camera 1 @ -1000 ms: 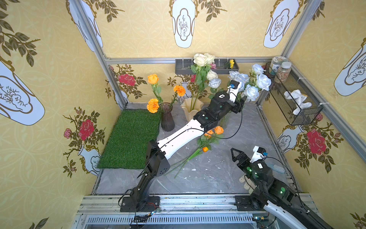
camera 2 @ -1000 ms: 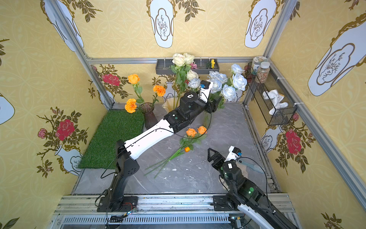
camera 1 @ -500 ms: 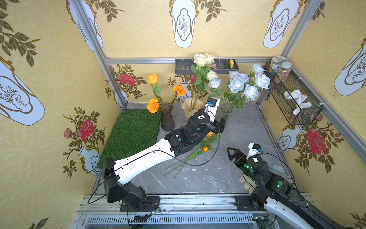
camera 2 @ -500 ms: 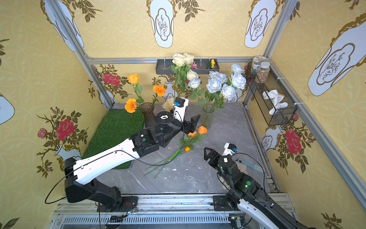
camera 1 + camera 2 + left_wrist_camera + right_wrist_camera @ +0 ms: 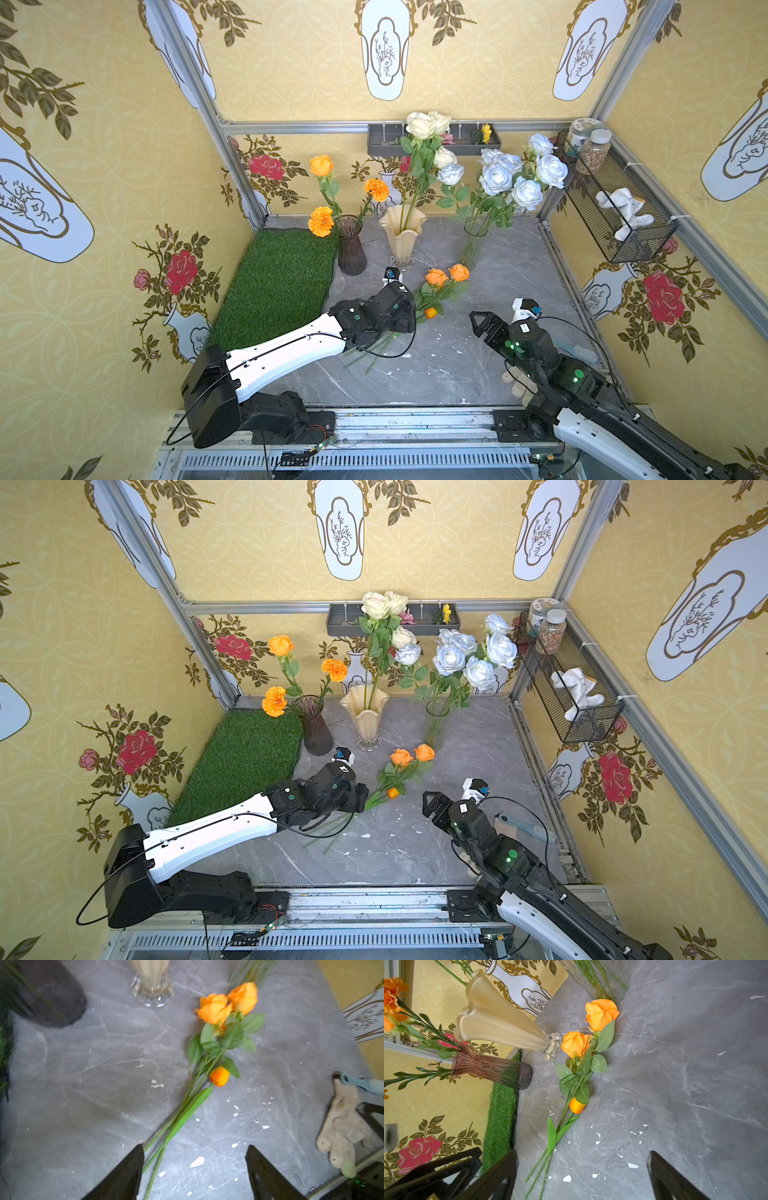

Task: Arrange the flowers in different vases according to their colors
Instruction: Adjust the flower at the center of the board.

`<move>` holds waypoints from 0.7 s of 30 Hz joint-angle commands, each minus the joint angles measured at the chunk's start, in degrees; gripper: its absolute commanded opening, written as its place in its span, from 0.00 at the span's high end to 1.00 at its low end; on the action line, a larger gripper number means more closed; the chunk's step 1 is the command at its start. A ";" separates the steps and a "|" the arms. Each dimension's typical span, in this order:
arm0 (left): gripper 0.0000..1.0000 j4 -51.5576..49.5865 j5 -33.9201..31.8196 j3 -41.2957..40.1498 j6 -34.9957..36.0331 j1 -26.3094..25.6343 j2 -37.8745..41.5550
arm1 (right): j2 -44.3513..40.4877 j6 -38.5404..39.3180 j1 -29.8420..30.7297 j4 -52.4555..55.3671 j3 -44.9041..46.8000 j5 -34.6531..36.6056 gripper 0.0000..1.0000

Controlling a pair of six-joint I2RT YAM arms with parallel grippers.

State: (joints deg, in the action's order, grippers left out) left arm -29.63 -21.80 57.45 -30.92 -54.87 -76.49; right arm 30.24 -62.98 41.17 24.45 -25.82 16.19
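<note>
Three vases stand in a row at the back. The dark purple vase holds orange flowers. Cream-white roses stand in the cream vase, and pale blue roses in the clear glass vase. A bunch of orange roses lies flat on the grey table, their stems running under my left wrist. My left gripper hangs open well above these stems. Nothing is held. My right gripper is open and empty, to the right of the bunch.
A green grass mat covers the table's left side. A wire basket with jars hangs on the right wall. A grey shelf is fixed to the back wall. A beige glove and a blue brush lie near my right arm.
My left arm has drawn back from the clear vase at the back and come down over the stems of the lying orange roses. My right arm has barely shifted.
</note>
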 commanded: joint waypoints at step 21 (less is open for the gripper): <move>0.33 3.01 24.02 8.89 0.62 8.11 -25.62 | 1.14 0.58 -0.01 -2.39 -0.13 0.03 0.03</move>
State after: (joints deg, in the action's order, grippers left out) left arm -27.44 -1.26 65.34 -31.24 -46.85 -100.38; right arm 31.31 -62.94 41.17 24.01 -26.09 15.42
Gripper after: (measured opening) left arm 0.673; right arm 0.973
